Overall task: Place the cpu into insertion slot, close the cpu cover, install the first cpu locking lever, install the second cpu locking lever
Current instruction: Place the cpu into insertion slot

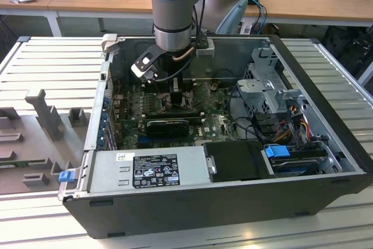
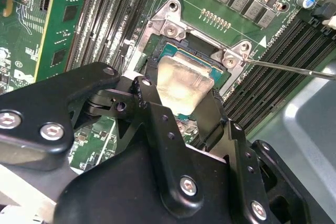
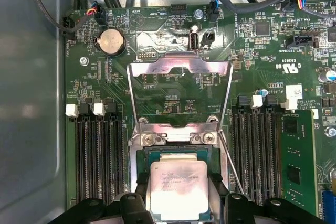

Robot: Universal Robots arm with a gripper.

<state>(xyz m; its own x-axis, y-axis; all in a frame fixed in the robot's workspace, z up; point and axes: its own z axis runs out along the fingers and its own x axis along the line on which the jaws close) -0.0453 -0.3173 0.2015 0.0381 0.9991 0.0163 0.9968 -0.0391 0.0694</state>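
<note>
CPU (image 3: pixel 178 195) sits between the jaws; the gripper (image 3: pixel 179 181) clenches them on its two opposite edges, right over the insertion slot (image 3: pixel 140 162). I cannot tell whether it is fully seated. To do this step well, I judge, the chip should stay level and square to the slot and go down with no sideways push. It is a flat square with a dull, smudged silvery top. Beyond the jaw tips the CPU cover (image 3: pixel 178 66) stands raised.

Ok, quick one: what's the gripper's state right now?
Gripper: closed on the cpu, fingers against two opposite edges, at the slot; the cover stands open.
</note>
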